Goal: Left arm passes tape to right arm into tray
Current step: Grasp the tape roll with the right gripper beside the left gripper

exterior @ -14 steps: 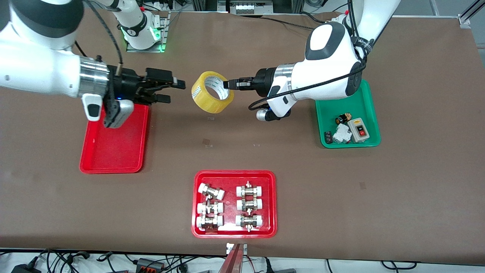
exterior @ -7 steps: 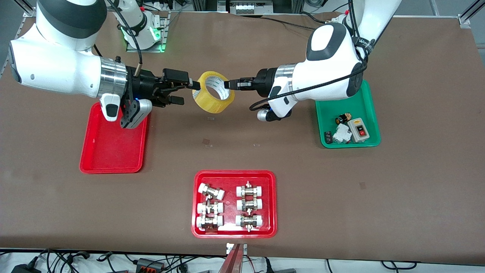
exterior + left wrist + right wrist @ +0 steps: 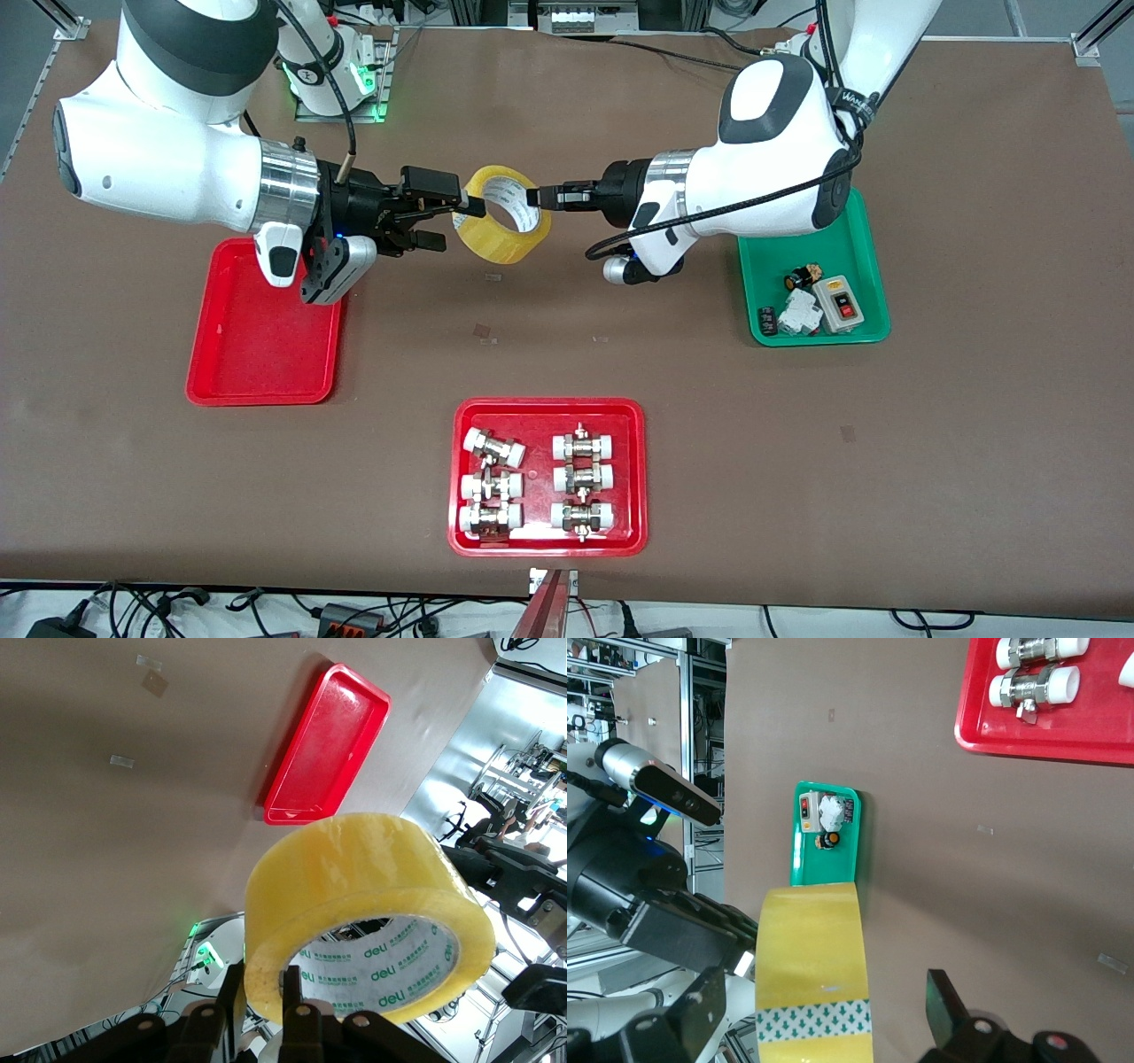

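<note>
I've got the tape [image 3: 502, 215] clamped by its wall in the left gripper [image 3: 535, 197], aloft over bare table — the right gripper [image 3: 450, 221], spread wide, straddles the roll's opposite wall, ready to clench.

tape [image 3: 815, 974] cut off, green tray [image 3: 873, 266] partly hidden

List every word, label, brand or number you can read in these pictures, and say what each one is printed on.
"deli": green print repeated on the white inner core of the tape, held in the shut left gripper.
Green arrow-like marks on a white strip across the tape: a pattern, no words.
Lettering on the band of the left arm: too small to read.
Marks on the switch box in the green tray: too small to read.
</note>
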You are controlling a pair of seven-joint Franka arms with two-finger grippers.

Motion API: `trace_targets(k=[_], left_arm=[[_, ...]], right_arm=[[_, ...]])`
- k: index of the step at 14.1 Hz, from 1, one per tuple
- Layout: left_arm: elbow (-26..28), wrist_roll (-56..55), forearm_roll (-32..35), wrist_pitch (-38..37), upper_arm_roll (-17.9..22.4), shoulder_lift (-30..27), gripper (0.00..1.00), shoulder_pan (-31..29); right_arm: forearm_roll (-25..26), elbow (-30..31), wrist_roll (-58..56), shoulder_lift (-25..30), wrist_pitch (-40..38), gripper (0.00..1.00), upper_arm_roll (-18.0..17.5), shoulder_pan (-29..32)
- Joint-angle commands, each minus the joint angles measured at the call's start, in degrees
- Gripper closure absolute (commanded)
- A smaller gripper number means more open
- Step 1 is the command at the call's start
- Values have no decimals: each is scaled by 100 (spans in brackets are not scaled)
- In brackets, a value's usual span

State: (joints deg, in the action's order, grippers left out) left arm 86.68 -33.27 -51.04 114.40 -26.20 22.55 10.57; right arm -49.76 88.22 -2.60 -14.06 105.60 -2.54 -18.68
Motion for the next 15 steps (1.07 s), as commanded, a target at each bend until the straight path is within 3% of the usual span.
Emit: trace_targets(k=[1,5,6,7,9,10,13,15], left_arm=[[-160,14,-134,-137,-8,21,100,-29],[-160,22,-134,-137,-8,21,100,-29],[-160,22,-134,-137,-8,21,100,-29],[-160,22,-134,-137,-8,21,100,-29],[-160,22,-134,-137,-8,21,100,-29],[-160,22,-134,-137,-8,21,100,-38],[-160,22,-134,-137,-8,21,100,-38],[-160,22,-134,-137,-8,21,100,-38]], right_arm=[[-60,-138,-161,-123,48,0,25,-74],[-60,-138,-162,-123,48,0,25,-135],[-60,-138,-179,-123,40,5,25,-136],[-60,-129,-214,-123,31,23,25,-153],[-52,-129,-232,-114,-13,48,25,-171],[-43,-129,-232,-114,-13,55,25,-171],[-43,-129,-232,-123,-13,68,25,-179],[-43,-129,-232,-114,-13,71,25,-171]])
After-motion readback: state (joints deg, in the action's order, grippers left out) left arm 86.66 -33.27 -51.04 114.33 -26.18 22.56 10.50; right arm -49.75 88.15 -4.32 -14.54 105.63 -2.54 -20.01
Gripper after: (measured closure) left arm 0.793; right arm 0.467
